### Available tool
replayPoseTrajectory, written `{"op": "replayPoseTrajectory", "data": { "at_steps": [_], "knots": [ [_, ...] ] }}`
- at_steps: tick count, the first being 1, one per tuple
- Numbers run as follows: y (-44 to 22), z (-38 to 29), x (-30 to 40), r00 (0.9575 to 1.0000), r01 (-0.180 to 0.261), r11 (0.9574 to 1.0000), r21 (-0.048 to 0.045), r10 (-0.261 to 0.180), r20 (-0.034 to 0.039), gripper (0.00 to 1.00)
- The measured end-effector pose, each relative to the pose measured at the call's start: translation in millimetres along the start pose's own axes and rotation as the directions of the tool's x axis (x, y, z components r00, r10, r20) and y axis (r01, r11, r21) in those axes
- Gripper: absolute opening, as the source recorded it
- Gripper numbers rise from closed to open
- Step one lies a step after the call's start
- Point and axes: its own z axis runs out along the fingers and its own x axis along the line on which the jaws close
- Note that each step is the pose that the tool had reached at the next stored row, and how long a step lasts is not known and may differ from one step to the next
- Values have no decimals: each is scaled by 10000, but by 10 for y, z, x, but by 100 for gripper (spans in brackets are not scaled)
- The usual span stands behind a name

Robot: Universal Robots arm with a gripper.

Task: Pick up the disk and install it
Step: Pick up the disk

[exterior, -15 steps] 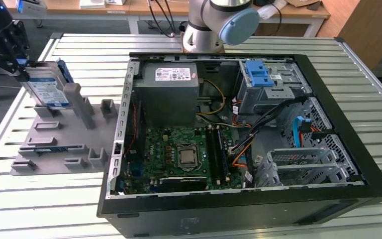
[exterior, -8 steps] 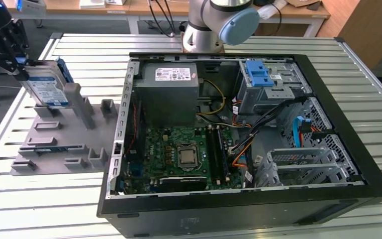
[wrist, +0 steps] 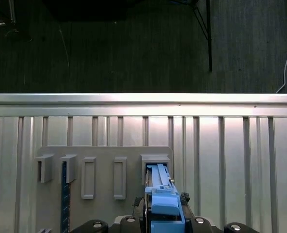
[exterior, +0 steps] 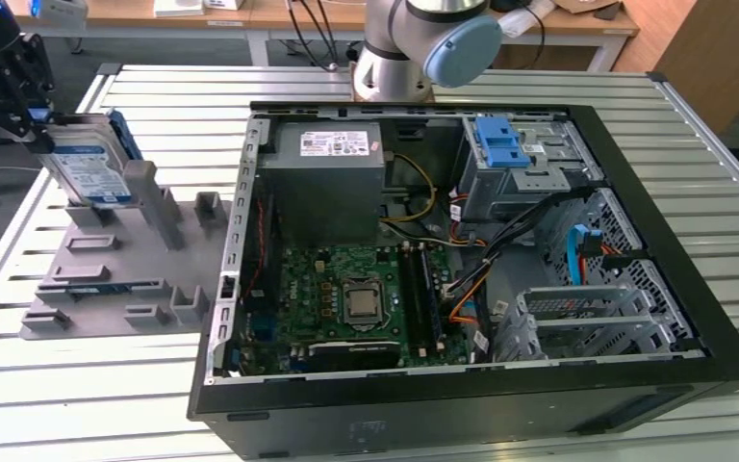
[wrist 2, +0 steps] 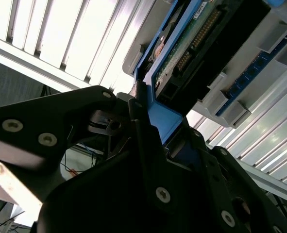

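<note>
Slatted metal table (exterior: 151,87): at ten o'clock from the open computer case (exterior: 626,250), the gripper (exterior: 38,125) is clamped on the blue carrier edge of the disk (exterior: 88,164), which stands upright at the gray rack (exterior: 113,279).

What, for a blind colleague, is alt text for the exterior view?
The claw grips the disk, standing on edge at a gray slotted rack on the exterior view's left. Beside it, an open computer case lies on a slatted table.
</note>
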Motion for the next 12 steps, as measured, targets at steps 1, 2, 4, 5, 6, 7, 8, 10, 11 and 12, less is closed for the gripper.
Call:
{"op": "replayPoseTrajectory", "data": {
  "at_steps": [1, 2, 4, 5, 6, 7, 8, 10, 11, 12],
  "knots": [
    [0, -5, 0, 10000, 0, 10000, 0, 0, 0, 36],
    [1, -10, 0, 10000, 0, 10000, 0, 0, 0, 36],
    [1, -19, -1, 10000, 0, 10000, 0, 0, 0, 36],
    [1, -23, -1, 10000, 0, 10000, -1, 0, 0, 36],
    [1, -27, -1, 10000, 0, 10000, -1, 0, 0, 36],
    [1, -31, -1, 10000, 0, 10000, 0, 0, 0, 36],
    [1, -35, -1, 10000, 0, 10000, -1, 0, -1, 36],
    [1, -43, -1, 10000, 0, 10000, 0, 0, 0, 36],
    [2, -46, -1, 10000, 0, 10000, 0, 0, 0, 36],
    [2, -50, -1, 10000, 0, 10000, -1, 0, 0, 36]
  ]
}}
